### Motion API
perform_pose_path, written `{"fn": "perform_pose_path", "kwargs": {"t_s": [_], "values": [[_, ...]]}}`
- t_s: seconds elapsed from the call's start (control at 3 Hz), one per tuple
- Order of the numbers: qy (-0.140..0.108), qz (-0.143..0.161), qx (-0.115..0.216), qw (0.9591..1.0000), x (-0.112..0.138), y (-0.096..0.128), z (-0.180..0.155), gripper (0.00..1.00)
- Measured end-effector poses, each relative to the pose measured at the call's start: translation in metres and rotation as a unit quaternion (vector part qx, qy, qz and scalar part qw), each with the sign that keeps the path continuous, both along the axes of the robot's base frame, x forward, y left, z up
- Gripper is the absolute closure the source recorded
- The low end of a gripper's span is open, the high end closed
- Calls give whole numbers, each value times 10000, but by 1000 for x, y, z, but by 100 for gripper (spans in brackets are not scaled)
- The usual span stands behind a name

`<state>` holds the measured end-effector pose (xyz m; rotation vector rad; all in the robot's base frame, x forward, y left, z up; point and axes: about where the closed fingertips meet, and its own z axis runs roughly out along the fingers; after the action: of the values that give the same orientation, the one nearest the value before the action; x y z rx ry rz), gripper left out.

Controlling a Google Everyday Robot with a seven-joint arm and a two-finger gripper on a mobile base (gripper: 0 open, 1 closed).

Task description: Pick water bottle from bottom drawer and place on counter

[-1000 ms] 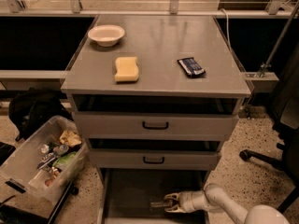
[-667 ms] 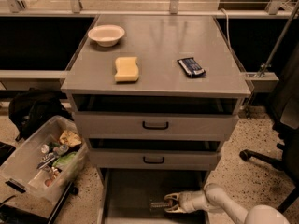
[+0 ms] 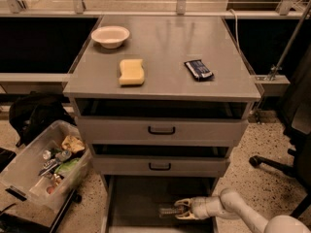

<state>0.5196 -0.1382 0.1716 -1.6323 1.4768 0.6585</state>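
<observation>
Below the counter's (image 3: 160, 47) front edge, gripper (image 3: 181, 209) at the water bottle (image 3: 167, 210) (holding it? can't tell). Could slip — crinkly — into the bottom drawer (image 3: 136, 203).

A high front camera looks down on the counter (image 3: 165, 47), hand (image 3: 179, 209) in the bottom drawer (image 3: 133, 198).

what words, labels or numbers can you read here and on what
No readable text anywhere.
Dark blue flat snack packet on the grey metal counter: print too blurred to read.
Small clear plastic water bottle in the bottom grey drawer tray, at the robot's hand: any label too small to read.
</observation>
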Motion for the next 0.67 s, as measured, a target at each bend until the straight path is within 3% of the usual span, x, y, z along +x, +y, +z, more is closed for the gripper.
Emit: {"fn": "perform_pose_path", "kwargs": {"t_s": [0.33,0.67], "values": [[54,-37,190,9998,-10,-26,63,100],[-145,-122,205,9996,-15,-62,162,100]]}}
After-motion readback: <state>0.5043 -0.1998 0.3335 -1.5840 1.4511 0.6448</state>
